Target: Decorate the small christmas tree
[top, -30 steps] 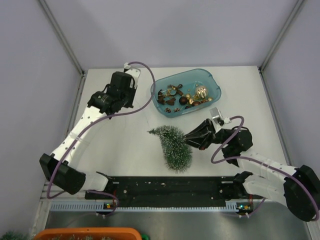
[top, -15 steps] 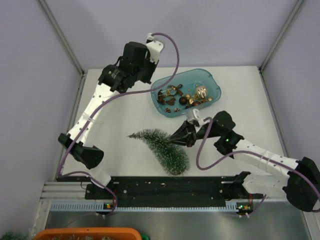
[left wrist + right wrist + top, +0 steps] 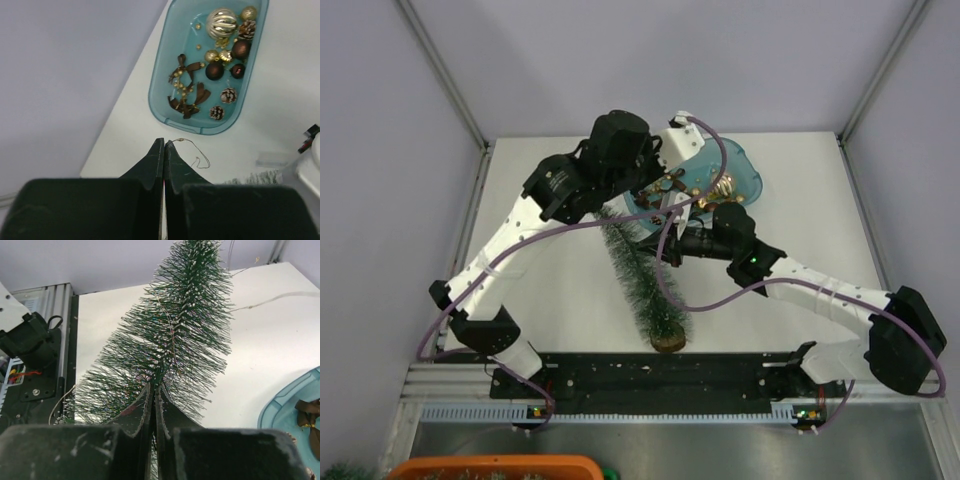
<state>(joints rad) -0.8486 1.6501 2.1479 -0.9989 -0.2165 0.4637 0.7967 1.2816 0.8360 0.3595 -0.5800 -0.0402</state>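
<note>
left gripper [image 3: 164,144]: dark, wedge-shaped fingers pressed flat together, no gap; hovers over the white table [image 3: 280,100] just short of the tray's near end
wire [image 3: 186,141]: thin gold strand curling into a small hook; one end meets the left fingertips; can't tell if it is pinched or just lying on the table
right gripper [image 3: 153,387]: clamped on the small christmas tree [image 3: 185,315]; fingers meet around the central stem, bristles splay out on both sides
tree position: middle of the table in the top view; round brown base near the front rail, tip towards the tray and under the left arm; can't tell if the base rests on the table
tree texture: slender cone; stiff dark green bristles, whitish frosted tips, twisted wire core visible along the stem
tray [image 3: 170,55]: translucent blue plastic, oval with rounded corners and a shallow wall; at the far side of the table, partly covered by the left arm in the top view
tray contents: ribbed shiny gold ball [image 3: 222,21]; glossy dark brown balls [image 3: 215,70]; small frosted pine cones [image 3: 228,95]; brown ribbon bows [image 3: 187,97] with strings of gold beads; all loose on the tray floor
arms: white links, black joints, purple cables looping above the table; the two wrists are close together near the tray
</note>
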